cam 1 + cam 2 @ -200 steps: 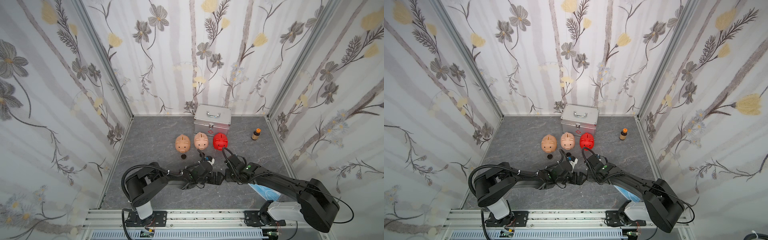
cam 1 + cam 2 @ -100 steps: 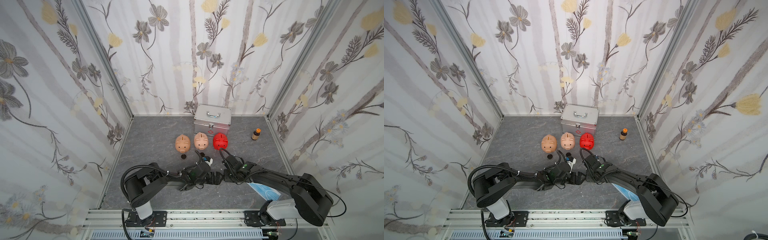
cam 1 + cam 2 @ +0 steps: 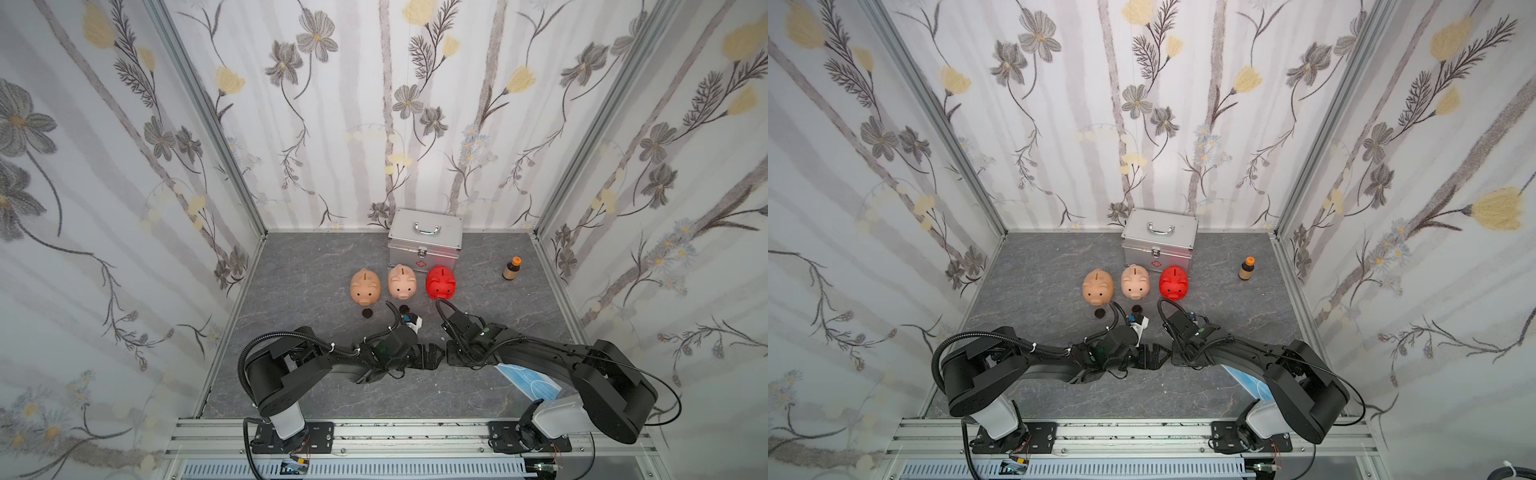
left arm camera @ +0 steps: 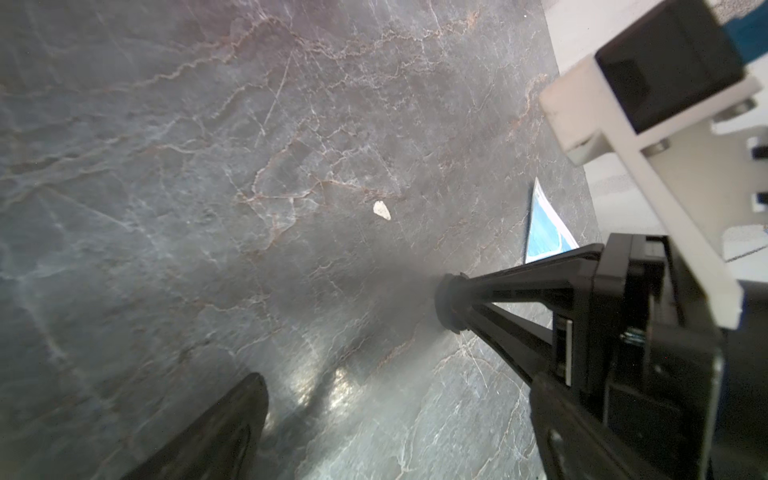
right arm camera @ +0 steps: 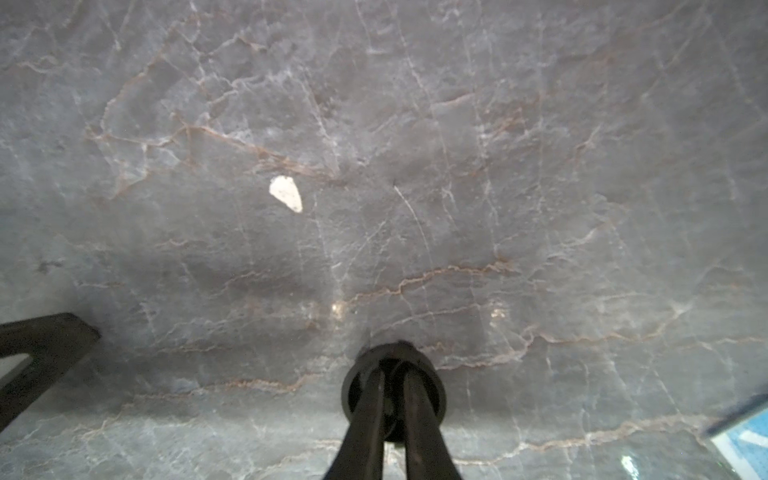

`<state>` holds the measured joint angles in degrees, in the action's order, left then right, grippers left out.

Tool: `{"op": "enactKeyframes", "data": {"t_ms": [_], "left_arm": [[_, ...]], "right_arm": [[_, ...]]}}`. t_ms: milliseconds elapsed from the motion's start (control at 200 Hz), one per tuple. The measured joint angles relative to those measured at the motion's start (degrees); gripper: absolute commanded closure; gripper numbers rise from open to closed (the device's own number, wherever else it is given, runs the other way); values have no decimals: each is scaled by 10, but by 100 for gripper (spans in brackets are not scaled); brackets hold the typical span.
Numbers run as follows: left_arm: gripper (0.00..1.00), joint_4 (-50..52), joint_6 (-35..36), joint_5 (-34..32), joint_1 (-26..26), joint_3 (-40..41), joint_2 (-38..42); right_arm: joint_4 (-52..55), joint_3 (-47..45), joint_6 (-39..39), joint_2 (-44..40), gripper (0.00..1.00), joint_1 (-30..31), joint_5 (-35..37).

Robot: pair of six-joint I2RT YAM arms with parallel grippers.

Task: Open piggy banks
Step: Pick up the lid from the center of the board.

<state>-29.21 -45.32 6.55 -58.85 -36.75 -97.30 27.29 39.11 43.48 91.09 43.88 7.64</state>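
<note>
Three piggy banks stand in a row in both top views: a peach one (image 3: 365,286), a second peach one (image 3: 402,282) and a red one (image 3: 441,283). Two black plugs (image 3: 367,313) (image 3: 403,308) lie loose on the floor in front of the peach pigs. My right gripper (image 5: 392,395) is low over the grey floor, shut on a third black round plug (image 5: 432,384), which also shows in the left wrist view (image 4: 446,301). My left gripper (image 4: 395,432) is open and empty, tip to tip with the right gripper (image 3: 451,357).
A silver case (image 3: 424,245) stands behind the pigs, and a small brown bottle (image 3: 511,269) is to their right. A blue face mask (image 3: 528,378) lies under my right arm. A white fleck (image 5: 286,193) marks the floor near the grippers.
My right jaws have narrowed onto the black plug. The right arm has shifted slightly toward the left gripper. The left gripper has stayed open and nearly still.
</note>
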Motion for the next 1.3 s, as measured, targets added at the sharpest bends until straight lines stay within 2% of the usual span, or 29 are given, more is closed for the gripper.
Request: {"op": "enactKeyframes", "data": {"t_ms": [255, 500, 754, 899, 1159, 1299], "left_arm": [[1, -2, -3, -8, 1, 5, 3], [0, -7, -9, -16, 6, 18, 13], [0, -2, -12, -25, 9, 26, 24], [0, 20, -12, -36, 9, 33, 43], [0, 52, 2, -43, 16, 24, 75], [0, 50, 2, -35, 38, 16, 71]], "right_arm": [[8, 16, 0, 26, 91, 2, 15], [15, 22, 0, 34, 100, 2, 21], [16, 21, 2, 19, 100, 20, 34], [12, 14, 2, -47, 100, 22, 16], [-73, -34, -12, -192, 100, 13, 2], [-138, -66, -12, -224, 100, -35, -27]]}}
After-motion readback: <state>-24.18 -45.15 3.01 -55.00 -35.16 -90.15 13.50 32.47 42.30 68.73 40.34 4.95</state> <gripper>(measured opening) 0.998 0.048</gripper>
